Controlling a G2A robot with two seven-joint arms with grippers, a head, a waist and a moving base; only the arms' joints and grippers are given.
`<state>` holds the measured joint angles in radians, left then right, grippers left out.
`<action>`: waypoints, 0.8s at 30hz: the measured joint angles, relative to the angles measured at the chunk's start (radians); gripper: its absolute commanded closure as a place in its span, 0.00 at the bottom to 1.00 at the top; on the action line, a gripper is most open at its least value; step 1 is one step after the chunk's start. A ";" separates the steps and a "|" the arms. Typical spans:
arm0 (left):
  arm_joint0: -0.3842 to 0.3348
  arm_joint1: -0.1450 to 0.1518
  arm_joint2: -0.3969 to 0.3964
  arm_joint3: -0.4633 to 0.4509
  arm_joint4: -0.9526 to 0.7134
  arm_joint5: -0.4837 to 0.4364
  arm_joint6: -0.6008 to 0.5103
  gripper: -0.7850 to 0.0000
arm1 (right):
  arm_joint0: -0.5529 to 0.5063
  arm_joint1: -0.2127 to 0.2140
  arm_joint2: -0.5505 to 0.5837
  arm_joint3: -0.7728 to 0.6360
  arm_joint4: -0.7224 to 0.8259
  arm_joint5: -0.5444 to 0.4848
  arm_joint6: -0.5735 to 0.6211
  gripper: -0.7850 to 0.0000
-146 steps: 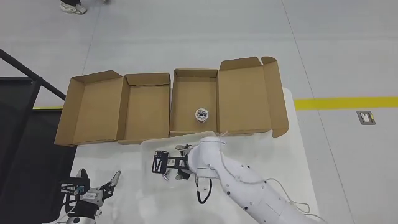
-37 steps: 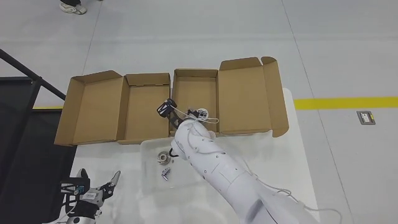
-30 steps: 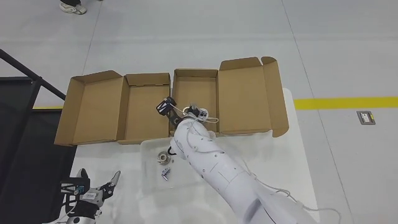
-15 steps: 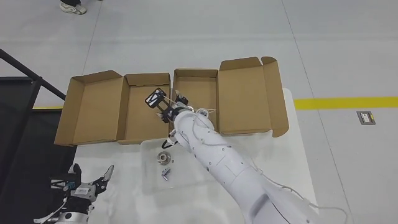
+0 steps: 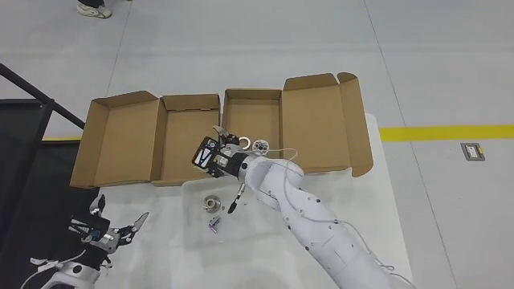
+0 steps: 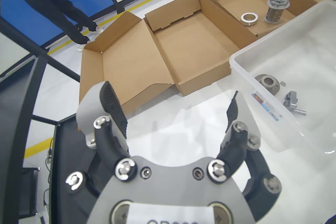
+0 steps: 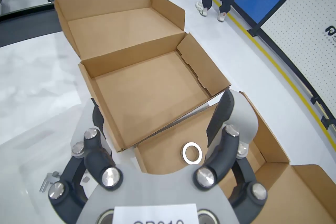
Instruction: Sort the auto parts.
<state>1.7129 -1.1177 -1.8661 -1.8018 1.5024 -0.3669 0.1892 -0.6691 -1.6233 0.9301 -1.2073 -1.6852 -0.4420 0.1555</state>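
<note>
While right jaws hang open, metal ring (image 7: 192,153) below them, in box (image 7: 162,155)

You have two plain tan-brown cardboard boxes before you, the first box (image 5: 189,140) and the second box (image 5: 241,112), both free of print. The ring (image 7: 192,153) is bright silver. The cylinder (image 6: 275,9) is dark grey with a fine gridded wall. The bin (image 6: 262,51) is milky clear, and its label (image 6: 265,106) is white with blue and red marks. The hub (image 6: 268,82) and the bracket (image 6: 292,104) are dull grey metal. Your counter (image 5: 361,201) is white. The floor (image 5: 241,32) is pale grey with a yellow stripe (image 5: 450,132). On the left gripper (image 6: 170,96) the fingers (image 6: 113,107) carry black ribbed pads on light grey backs; the right gripper (image 7: 160,101) matches.
</note>
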 measured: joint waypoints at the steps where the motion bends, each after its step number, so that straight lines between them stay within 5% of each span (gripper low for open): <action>1: -0.002 0.001 0.002 -0.003 0.010 -0.013 0.000 0.00 | -0.064 0.021 0.036 -0.102 -0.024 -0.042 0.021 0.00; 6: -0.024 0.009 0.021 -0.027 0.081 -0.071 0.000 0.00 | -0.364 0.098 0.204 -0.538 -0.106 -0.295 0.012 0.00; 11: -0.054 0.011 0.070 -0.064 0.124 -0.109 -0.040 0.00 | -0.546 0.138 0.301 -0.747 -0.173 -0.394 -0.073 0.00; 18: -0.124 0.018 0.167 -0.123 0.251 -0.174 -0.161 0.00 | -0.797 0.168 0.459 -0.861 -0.181 -0.319 -0.182 0.00; 24: -0.134 0.018 0.185 -0.135 0.252 -0.185 -0.181 0.00 | -0.787 0.167 0.450 -0.859 -0.157 -0.260 -0.172 0.00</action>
<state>1.5790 -1.1000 -1.6813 -1.9368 1.7546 -0.5523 0.0082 -1.4561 -1.4558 1.3800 -2.0659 -1.8425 -0.7018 -0.0161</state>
